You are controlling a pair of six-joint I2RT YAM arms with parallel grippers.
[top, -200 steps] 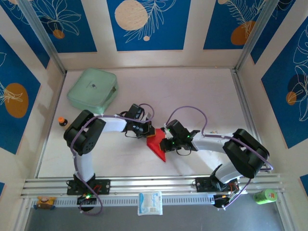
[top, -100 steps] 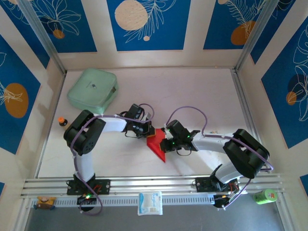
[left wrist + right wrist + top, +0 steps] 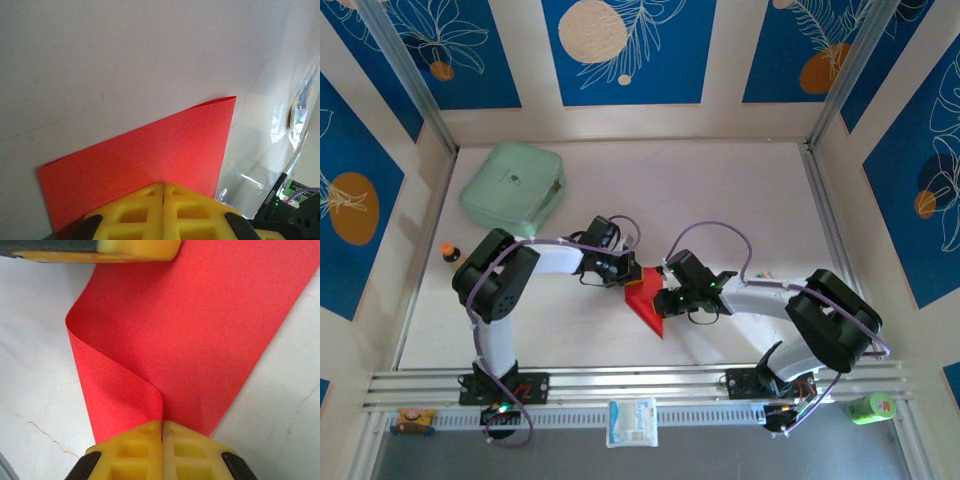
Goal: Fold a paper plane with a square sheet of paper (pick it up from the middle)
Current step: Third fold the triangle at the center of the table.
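Right wrist: right gripper (image 3: 162, 429) on paper (image 3: 210, 335)

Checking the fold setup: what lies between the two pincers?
The red paper spans that gap, curled into a loose fold, seen in the right wrist view.

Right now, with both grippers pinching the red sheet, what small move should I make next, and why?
Probably ease the right gripper toward the left gripper, lowering its flap flat. The square sheet of paper curls over in a soft, uncreased bend where the right one grips, while the left one anchors the opposite edge.
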